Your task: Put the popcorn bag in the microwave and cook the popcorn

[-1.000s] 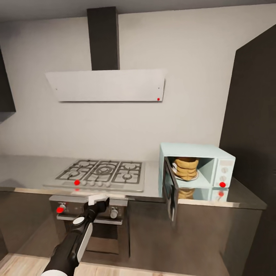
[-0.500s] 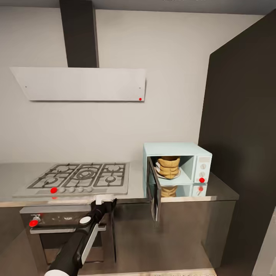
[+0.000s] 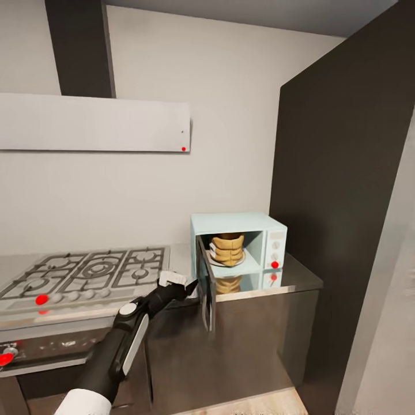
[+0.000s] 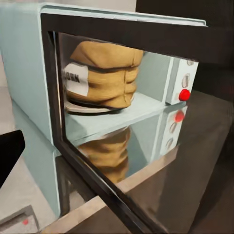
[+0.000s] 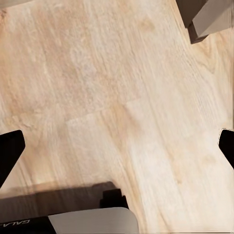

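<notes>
Popcorn bag (image 3: pixel 226 249) sits upright on the turntable inside the microwave (image 3: pixel 237 244), door (image 3: pixel 206 289) ajar toward 6 o'clock; left hand (image 3: pixel 183 284), grip state indeterminable, reaches beside it, presumably to close it; right hand (image 5: pixel 117 151) released above wooden floor (image 5: pixel 112 87).

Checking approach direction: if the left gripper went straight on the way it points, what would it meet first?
Most likely the microwave's open door; the popcorn bag inside shows through its glass. Depth is unclear.
</notes>
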Robot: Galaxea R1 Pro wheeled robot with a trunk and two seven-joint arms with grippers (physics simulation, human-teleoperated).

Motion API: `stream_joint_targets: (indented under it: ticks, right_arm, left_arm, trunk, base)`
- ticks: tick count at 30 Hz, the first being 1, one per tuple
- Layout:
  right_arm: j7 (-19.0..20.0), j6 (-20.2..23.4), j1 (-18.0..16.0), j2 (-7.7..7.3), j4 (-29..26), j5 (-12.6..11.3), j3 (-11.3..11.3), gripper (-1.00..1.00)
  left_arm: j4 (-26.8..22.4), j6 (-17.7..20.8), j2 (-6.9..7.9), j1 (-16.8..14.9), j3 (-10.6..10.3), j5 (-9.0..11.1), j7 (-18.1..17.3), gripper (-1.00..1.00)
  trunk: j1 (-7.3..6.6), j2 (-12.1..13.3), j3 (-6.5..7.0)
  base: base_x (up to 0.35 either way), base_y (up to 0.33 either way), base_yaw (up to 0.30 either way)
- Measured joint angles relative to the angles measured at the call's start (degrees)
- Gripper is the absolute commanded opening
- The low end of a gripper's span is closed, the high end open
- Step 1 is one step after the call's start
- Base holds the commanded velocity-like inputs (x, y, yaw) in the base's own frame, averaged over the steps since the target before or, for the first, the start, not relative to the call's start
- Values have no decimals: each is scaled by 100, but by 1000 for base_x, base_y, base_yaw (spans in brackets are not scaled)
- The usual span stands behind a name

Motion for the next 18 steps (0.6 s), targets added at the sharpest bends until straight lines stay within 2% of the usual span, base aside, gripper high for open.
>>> stream_joint_targets:
  ticks: [16,18]
  right_arm:
    - [0,-2,0,7,0,0,0,100]
    - [-1,0,0,7,0,0,0,100]
  left_arm:
    - [33,-18,-15,-5,19,0,37,100]
    - [33,-16,-17,-5,66,3,303,100]
  trunk:
    - [0,0,0]
    - [0,0,0]
  base:
    - [0,0,-288]
    - [0,0,-288]
